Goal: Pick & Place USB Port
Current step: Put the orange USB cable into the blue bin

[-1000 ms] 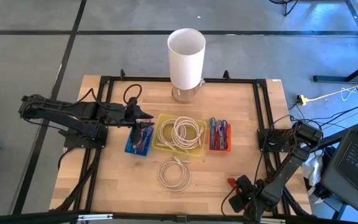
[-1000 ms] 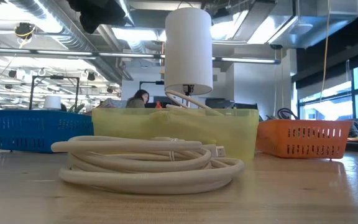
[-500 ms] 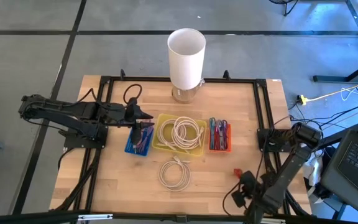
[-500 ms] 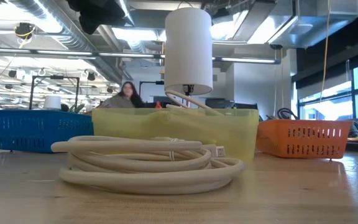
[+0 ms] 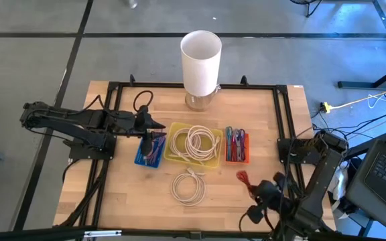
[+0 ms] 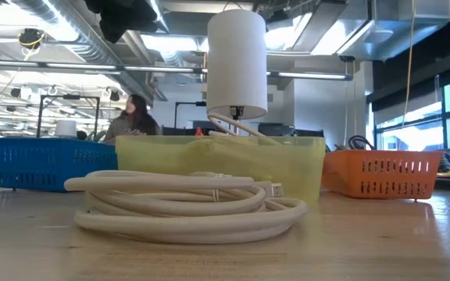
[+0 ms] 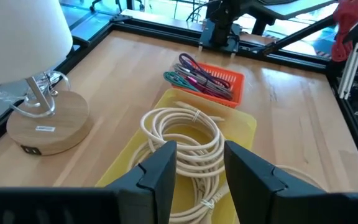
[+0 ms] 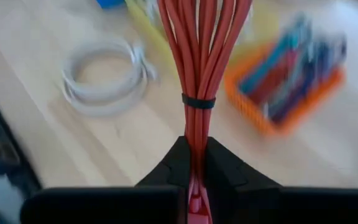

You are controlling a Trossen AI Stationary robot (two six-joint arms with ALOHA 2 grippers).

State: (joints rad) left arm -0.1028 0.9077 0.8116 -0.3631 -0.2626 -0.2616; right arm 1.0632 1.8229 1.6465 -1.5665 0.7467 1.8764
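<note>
An open workshop stretches behind the wooden table (image 5: pixel 126 201), with a person at a bench far back in the low view, well away from the robot. On the table the biggest thing is the white-shaded lamp (image 5: pixel 201 57) on its round wooden base at the far edge. In front of it stand three baskets in a row: a yellow tray (image 5: pixel 214 161) in the middle holding a coiled white cable (image 5: pixel 196 140), a blue basket (image 5: pixel 140 158) to its left, and an orange basket (image 5: pixel 246 153) to its right with a few coloured cable bundles lying in it. A second coiled white cable (image 5: pixel 188 186) lies loose on the bare wood nearer the front edge. The left gripper (image 5: pixel 154 134) hangs over the blue basket, its fingers (image 7: pixel 160 171) partly apart and holding nothing that I can see. The right gripper (image 5: pixel 259 190) is at work near the front right of the table, jaws closed tight on a red USB cable bundle (image 8: pixel 201 56), tied with a black band and lifted clear of the wood. So the pick looks done; what remains, by my judgement, is carrying the bundle over to a basket, likely the orange one just beyond it, and letting go.
</note>
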